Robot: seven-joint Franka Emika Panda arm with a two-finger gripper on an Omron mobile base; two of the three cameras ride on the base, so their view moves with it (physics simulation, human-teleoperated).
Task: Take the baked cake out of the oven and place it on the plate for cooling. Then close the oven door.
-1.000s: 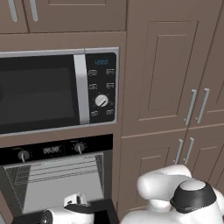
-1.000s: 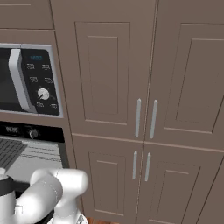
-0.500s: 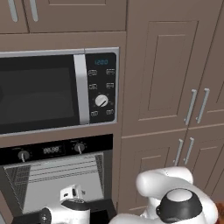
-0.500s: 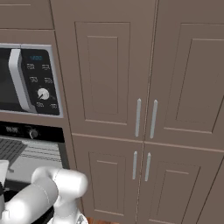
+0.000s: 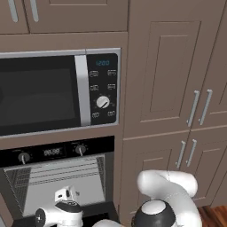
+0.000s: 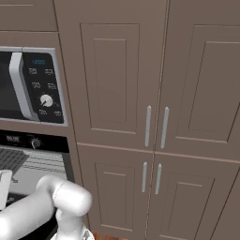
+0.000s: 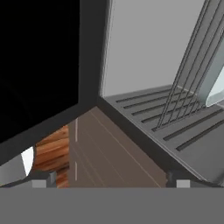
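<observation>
While the oven (image 5: 57,177) stands with its grey, ribbed interior exposed below the black control strip with two knobs and a small display, the arm reaches low in front of it. From the left base view the white wrist sits just before the cavity, near its lower edge, and the elbow bulges at the bottom right. The end effector (image 7: 112,180) shows its two dark finger tips far apart at the bottom corners of the hand view, jaws spread wide with nothing between them.

Seen along the hand, the oven door (image 7: 39,65) is a flat black panel swung down and open, filling the upper left; past its edge lie the brown cabinet front and a strip of wooden floor (image 7: 50,151). To the right is the oven's grey side wall with raised ridges, and the wires of a rack (image 7: 192,70) slant across it. A pale, light-blue edge peeks in at the far right; I cannot tell what it is.

Above the oven sits the silver-trimmed microwave (image 5: 57,91), and tall brown cabinets (image 6: 154,93) stand beside both. I cannot make out the cake or the plate.
</observation>
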